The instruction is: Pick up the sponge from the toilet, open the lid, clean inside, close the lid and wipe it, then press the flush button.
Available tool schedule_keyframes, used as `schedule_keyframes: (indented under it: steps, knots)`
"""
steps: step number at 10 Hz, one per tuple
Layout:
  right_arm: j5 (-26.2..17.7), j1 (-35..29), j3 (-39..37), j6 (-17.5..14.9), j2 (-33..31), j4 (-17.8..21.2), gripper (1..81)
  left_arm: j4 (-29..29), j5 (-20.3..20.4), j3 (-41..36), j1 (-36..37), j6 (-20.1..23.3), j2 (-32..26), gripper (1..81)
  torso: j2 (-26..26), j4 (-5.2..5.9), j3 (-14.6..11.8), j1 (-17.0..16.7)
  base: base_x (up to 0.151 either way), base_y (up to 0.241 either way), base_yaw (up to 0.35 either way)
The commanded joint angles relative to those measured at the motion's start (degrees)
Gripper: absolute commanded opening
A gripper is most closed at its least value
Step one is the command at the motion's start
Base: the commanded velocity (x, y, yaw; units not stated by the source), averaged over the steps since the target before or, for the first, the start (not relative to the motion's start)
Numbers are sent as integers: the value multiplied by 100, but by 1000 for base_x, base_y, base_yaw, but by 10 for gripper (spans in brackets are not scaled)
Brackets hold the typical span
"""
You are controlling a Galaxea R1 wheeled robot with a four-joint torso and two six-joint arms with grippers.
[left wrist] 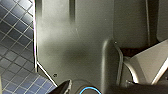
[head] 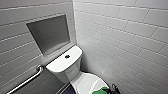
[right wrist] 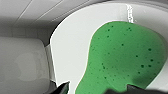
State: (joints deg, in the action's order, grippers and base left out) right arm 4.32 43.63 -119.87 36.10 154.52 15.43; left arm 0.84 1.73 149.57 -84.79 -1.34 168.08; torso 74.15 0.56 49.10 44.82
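On the closed lid (head: 85, 83) of the toilet (head: 65, 65), green sponge (head: 101, 90) just beside right tool (head: 115, 88), grip indiscernible.

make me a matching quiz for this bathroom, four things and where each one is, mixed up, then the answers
1 sponge
2 flush button
3 grab bar
4 wall recess

a middle of the tank top
b on the closed lid
c in the tiles above the tank
d on the wall beside the tank

Pairs: 1-b, 2-a, 3-d, 4-c
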Motion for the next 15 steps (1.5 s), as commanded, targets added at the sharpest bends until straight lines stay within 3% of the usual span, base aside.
schedule_keyframes:
  steps: [1, 4, 7, 10, 12, 15]
  knots:
    - [-379, -596, -106, -6, 135, -75, 811, -93, -410, -6, -34, 20, -38, 811, 0, 0, 0, 0, 0, 0, 0]
    - [-361, -623, 246, 3, -6, -286, 811, -93, -410, -6, -34, 20, -29, 811, 0, 0, 0, 0, 0, 0, 0]
    - [-379, -570, 360, 47, -67, 65, 811, -102, -410, -6, -34, 20, -29, 811, 0, 0, 0, 2, 0, 0, 0]
    - [-423, -367, 264, 47, -94, 162, 811, -102, -402, -6, -34, 20, -20, 811, 0, 0, 0, 2, 0, 0, 0]
    - [-432, -411, -26, 47, -76, 584, 811, -93, -402, -6, -34, 20, -11, 811, 0, 0, 0, 2, 0, 0, 0]
    - [-511, -578, -211, 47, -67, 672, 811, -102, -402, -6, -34, 20, -11, 811, 0, 0, 0, 2, 0, 0, 0]
